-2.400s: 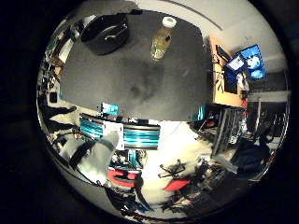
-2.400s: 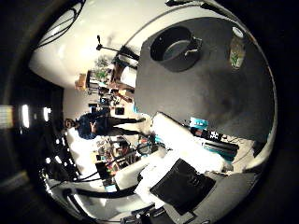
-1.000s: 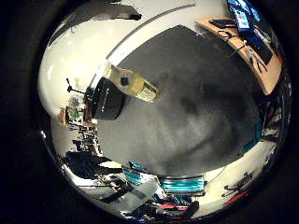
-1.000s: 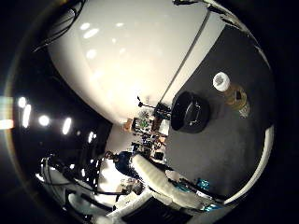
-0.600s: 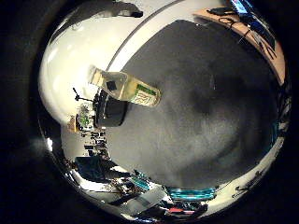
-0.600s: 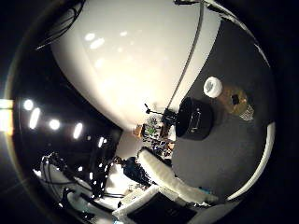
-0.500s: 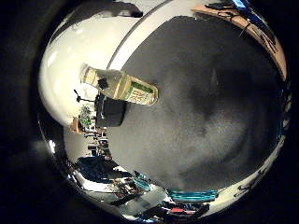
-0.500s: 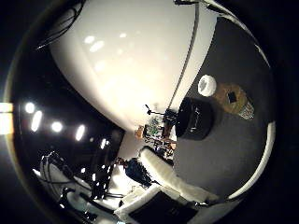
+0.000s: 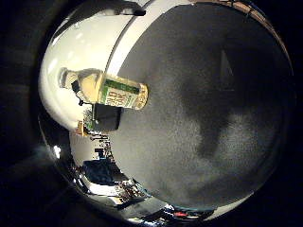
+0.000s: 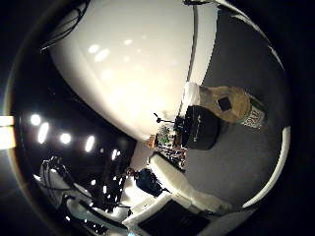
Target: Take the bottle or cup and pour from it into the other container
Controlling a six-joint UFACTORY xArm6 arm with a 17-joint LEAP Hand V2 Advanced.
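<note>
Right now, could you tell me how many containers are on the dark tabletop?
2: a bottle with a green label standing on the tabletop, and a black pot right beside it. Others may lie outside these views.

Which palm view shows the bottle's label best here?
The little finger side palm view: the bottle stands unobstructed on the dark table, label facing. The thumb side view shows it partly behind the black container.
</note>
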